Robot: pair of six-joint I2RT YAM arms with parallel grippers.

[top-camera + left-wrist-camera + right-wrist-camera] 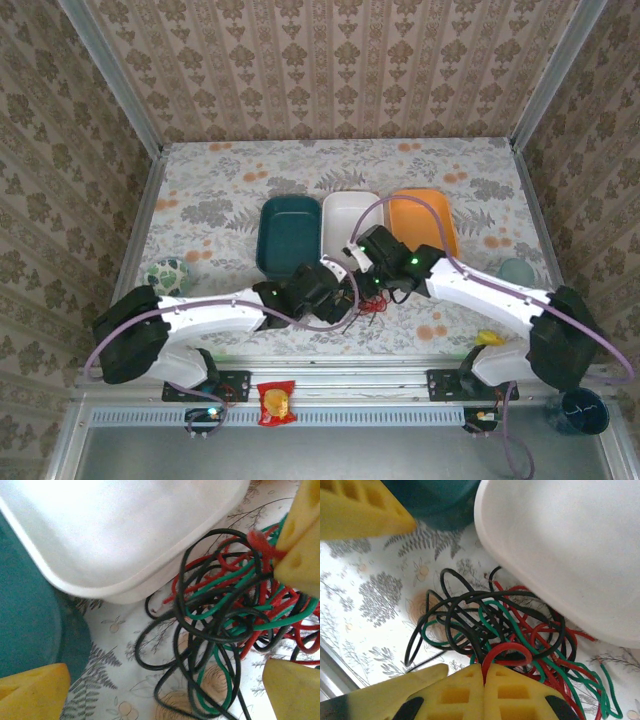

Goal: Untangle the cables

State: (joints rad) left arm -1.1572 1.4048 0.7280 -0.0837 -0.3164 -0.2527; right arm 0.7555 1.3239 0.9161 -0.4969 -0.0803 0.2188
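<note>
Surface: floral table (210,190), patterned walls (320,70).
Overhead: teal tray (288,235), white tray (345,215), orange tray (430,215).
Right gripper (484,669): clamped on cables (495,620).
Left gripper (162,682): fingers apart.

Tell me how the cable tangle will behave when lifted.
Probably floppy: the cables lie in loose loops. Likely light, being thin. The red loop in the right pincer would probably drag the rest along, being interwoven.

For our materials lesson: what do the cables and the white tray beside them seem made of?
Cables: probably wire in smooth plastic sheathing, slightly glossy; they bend in soft loops. White tray: probably moulded plastic, smooth satin finish; rounded corner, even glare.
</note>
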